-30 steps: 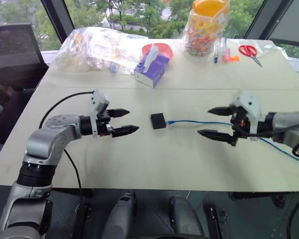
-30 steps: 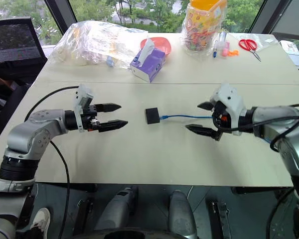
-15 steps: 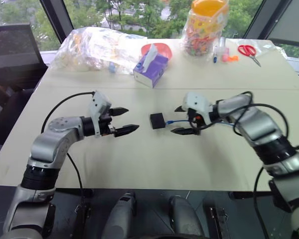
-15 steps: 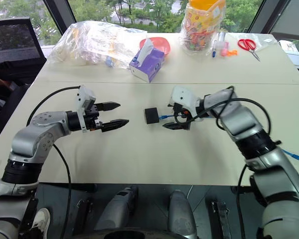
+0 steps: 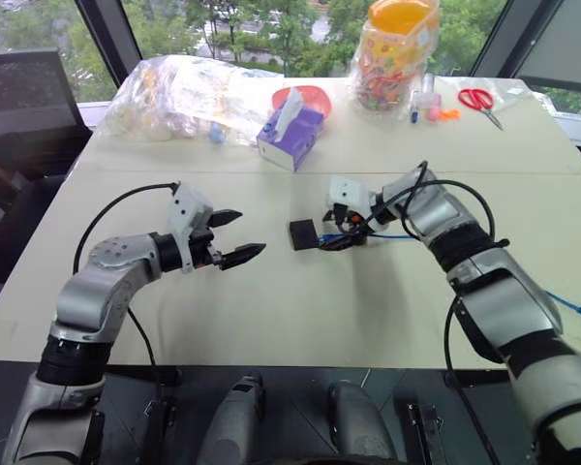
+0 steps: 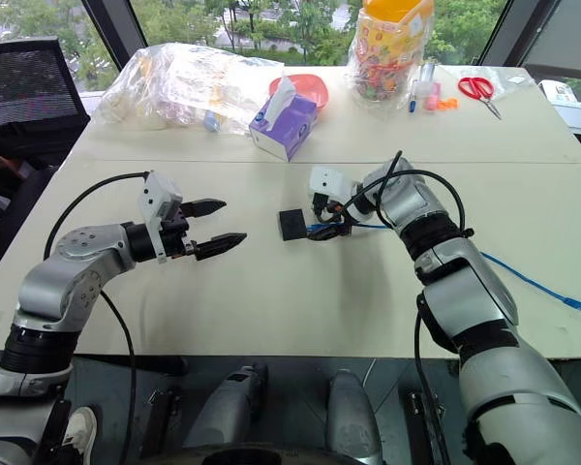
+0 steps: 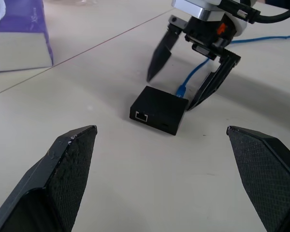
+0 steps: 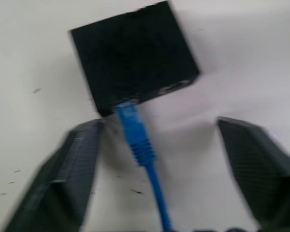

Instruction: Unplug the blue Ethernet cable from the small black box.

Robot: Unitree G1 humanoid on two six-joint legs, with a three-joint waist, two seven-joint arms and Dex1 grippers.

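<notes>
The small black box (image 5: pixel 304 233) serves as landmark; it lies flat on the bare table (image 5: pixel 300 320), mid-surface. Nearest the robot, on the box's left side, the left gripper (image 5: pixel 234 238) hovers well apart from it, fingers spread wide, holding nothing. On the box's right side, the blue Ethernet cable (image 8: pixel 137 137) is plugged into its port; the right gripper (image 7: pixel 183 82) stands just beside the box, its two fingers (image 7: pixel 158 55) straddling the plug end with a gap on each side, not yet gripping. Beyond the box sit a purple tissue box (image 5: pixel 292 133), a clear plastic bag (image 5: pixel 179 92), a jar of coloured items (image 5: pixel 395 53) and red scissors (image 5: pixel 480 99).

Risk, as judged: the box is unrestrained; a pull on the cable would likely drag it along rather than free the plug; the latch tab may also stay engaged if the fingers close behind it.
</notes>
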